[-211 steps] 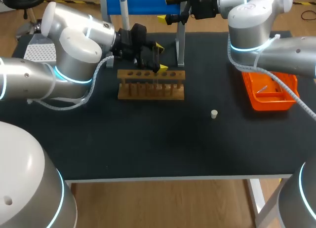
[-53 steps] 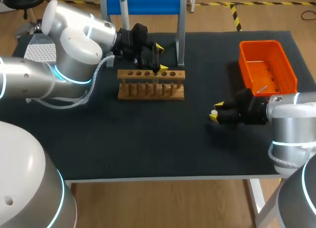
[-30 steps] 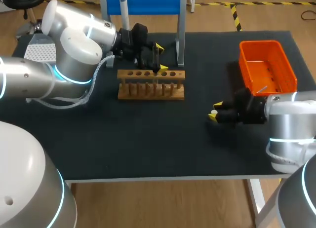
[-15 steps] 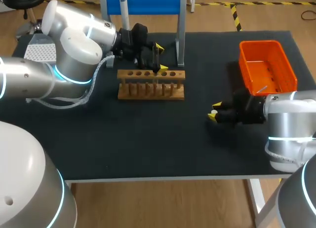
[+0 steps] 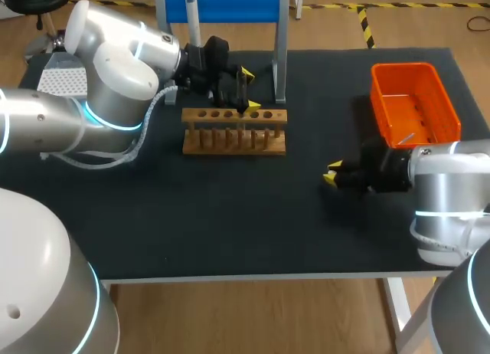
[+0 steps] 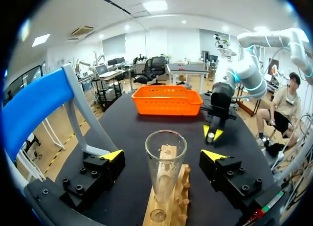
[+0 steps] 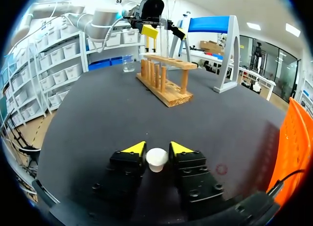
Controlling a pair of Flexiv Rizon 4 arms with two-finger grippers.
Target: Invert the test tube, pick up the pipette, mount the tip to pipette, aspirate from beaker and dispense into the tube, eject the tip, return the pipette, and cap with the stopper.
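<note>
black table [image 5: 230, 216] | left tool [image 6: 162, 155] released around test tube [image 6: 166, 179] | right tool [image 7: 157, 147] grasping stopper [image 7: 157, 159]

Bright, even light is falling from overhead, and the matte black table [image 5: 230, 216] is swallowing it. Soft shadows are pooling under the right gripper [image 5: 331, 175], right of centre, and left of the orange bin [image 5: 403, 66].

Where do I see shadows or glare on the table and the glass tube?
Head view: a soft shadow lies on the table beside the right gripper. Left wrist view: the test tube shows pale reflections. Right wrist view: the table has a broad sheen ahead of the stopper.
</note>
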